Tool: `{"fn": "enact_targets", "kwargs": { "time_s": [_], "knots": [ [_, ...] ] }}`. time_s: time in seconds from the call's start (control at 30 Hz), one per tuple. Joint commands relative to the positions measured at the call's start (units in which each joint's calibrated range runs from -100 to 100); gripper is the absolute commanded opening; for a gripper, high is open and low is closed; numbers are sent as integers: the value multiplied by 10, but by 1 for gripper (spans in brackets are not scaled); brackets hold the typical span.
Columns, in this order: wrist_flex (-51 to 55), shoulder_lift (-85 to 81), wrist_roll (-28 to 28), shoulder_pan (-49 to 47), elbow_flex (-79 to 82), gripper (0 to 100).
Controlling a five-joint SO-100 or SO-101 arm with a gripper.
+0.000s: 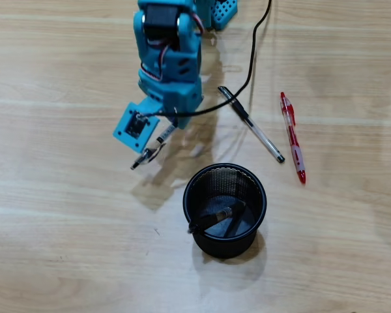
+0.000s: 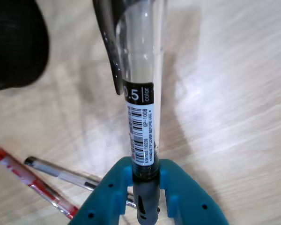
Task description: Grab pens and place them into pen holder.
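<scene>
My blue gripper is shut on a clear black-capped pen and holds it above the wooden table, up and left of the black mesh pen holder. In the wrist view the gripper clamps the pen by its grey grip end, its barcode label and clear cap pointing away. The holder holds at least one dark pen; its edge shows in the wrist view. A clear black pen and a red pen lie on the table to the right; both also show in the wrist view, the clear one and the red one.
A black cable runs from the arm across the table toward the top. The arm's blue body stands at the top centre. A blue base part sits at the top edge.
</scene>
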Motion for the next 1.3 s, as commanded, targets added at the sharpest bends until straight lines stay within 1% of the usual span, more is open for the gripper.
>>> {"fn": "enact_targets", "kwargs": {
  "time_s": [0.0,0.2,0.3,0.37,0.4,0.43,0.53,0.77,0.9,1.07,1.27],
  "knots": [
    [4,-150,27,16,-9,2],
    [-4,-247,51,2,-53,2],
    [-6,-260,63,-14,-107,2],
    [-25,-260,76,-28,-143,2],
    [-47,-260,81,-37,-154,2],
    [-114,-260,88,-52,-160,2],
    [-235,-259,100,-75,-142,2],
    [-551,-235,109,-109,-8,2],
    [-686,-199,108,-122,59,2],
    [-774,-145,108,-123,97,2],
    [-805,-79,109,-123,115,2]
  ]
}}
